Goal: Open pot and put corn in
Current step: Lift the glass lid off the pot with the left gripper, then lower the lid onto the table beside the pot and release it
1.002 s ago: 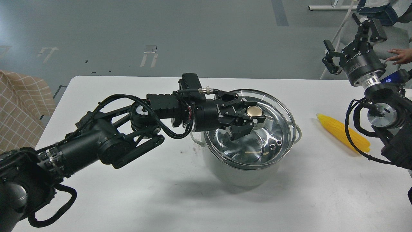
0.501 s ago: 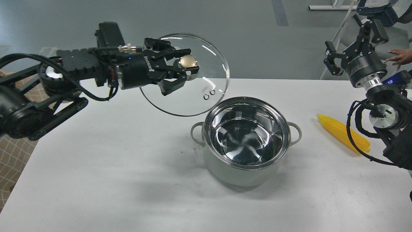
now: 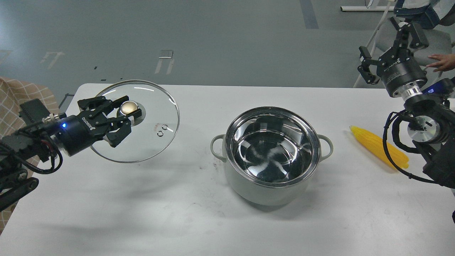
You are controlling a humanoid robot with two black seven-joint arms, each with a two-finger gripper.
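The pale grey-green pot (image 3: pixel 265 190) stands uncovered at the table's middle, its shiny steel inside empty. My left gripper (image 3: pixel 129 115) is shut on the brass-coloured knob of the round glass lid (image 3: pixel 153 142) and holds the lid tilted above the table's left side, well left of the pot. The yellow corn (image 3: pixel 376 145) lies on the table right of the pot, partly behind my right arm's cable. My right gripper (image 3: pixel 387 42) is open and empty, raised above the table's far right corner, beyond the corn.
The white table (image 3: pixel 177 213) has its far edge just behind the pot and lid. A checked cloth (image 3: pixel 17 96) lies off the left edge. A chair and a person's hand (image 3: pixel 442 62) are at the far right beyond the table.
My left gripper lifted the lid off the pot, swung it up and to the left, and now holds it lower over the table's left side. The right arm barely moved.
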